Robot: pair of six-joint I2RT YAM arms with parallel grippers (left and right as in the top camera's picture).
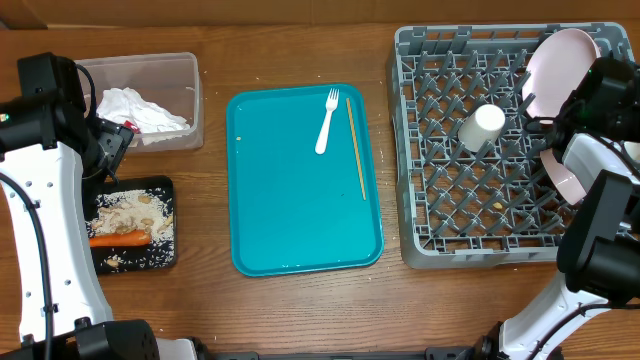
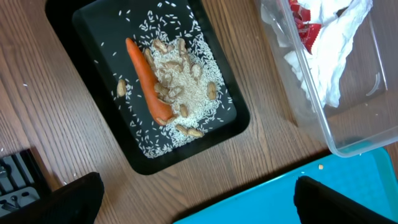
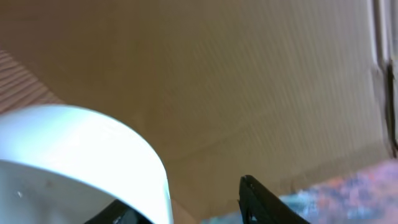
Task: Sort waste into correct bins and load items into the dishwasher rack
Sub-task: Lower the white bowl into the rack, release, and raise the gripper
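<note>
White cup (image 3: 81, 149) seemingly touches one finger of right gripper (image 3: 183, 198), jaws parted.

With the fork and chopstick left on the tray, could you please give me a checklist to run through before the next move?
1. Left hand open, empty: ok.
2. Fork and chopstick apart on teal tray: ok.
3. Carrot, rice inside black tray: ok.
4. Napkins, red wrapper inside clear tub: ok.
5. Cup in dishwasher rack: ok.
6. Right hand clear of other white cup: cannot tell.
</note>
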